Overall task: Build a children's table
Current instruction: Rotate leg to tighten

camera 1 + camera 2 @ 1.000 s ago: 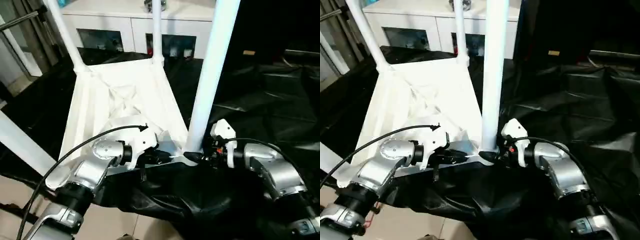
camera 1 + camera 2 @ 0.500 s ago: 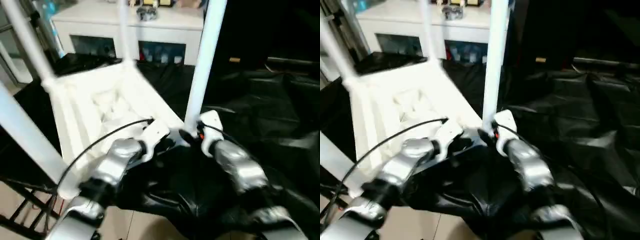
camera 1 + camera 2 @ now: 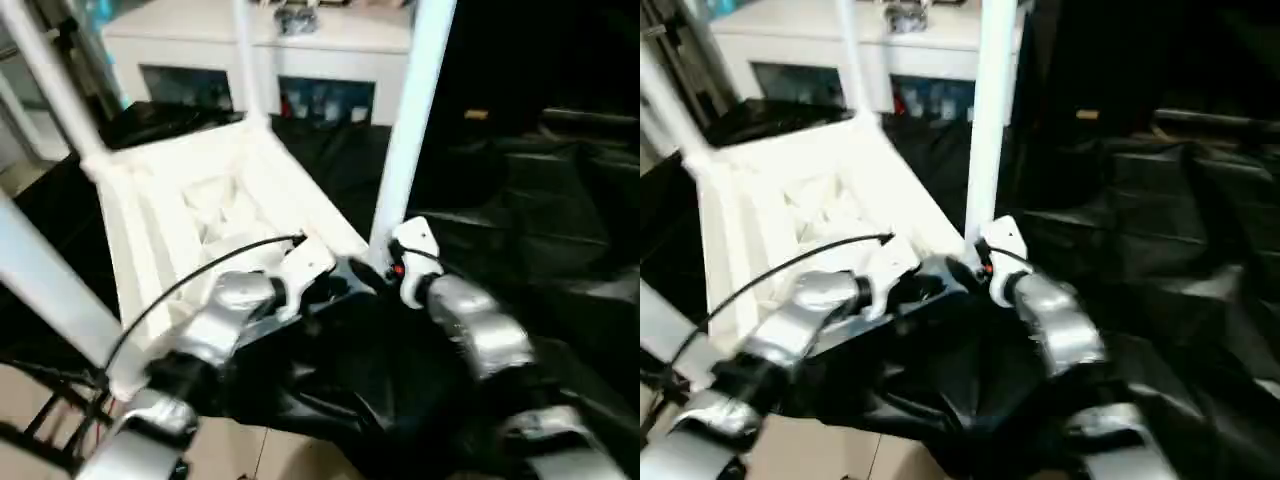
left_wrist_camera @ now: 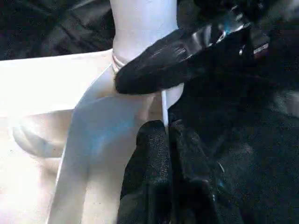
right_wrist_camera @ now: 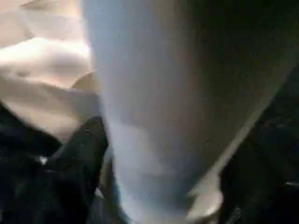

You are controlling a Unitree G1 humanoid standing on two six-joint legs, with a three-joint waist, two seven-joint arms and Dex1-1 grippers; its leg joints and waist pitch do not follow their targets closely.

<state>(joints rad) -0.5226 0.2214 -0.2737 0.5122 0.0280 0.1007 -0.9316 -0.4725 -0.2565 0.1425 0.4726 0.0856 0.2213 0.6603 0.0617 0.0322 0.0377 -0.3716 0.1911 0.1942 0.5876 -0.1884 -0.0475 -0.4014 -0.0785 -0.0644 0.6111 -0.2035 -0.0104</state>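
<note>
Both grippers edged nearer; right gripper (image 3: 372, 272) clasps one of four legs (image 3: 408, 120); left unclear.

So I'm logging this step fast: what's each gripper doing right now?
Left gripper: shut, fingers together at the tabletop corner.
Right gripper: at the base of the near leg; grip cannot be told.

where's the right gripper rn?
In the left eye view, the right gripper is at the base of the near-right leg, where it meets the tabletop's corner, close to the left gripper.
</note>
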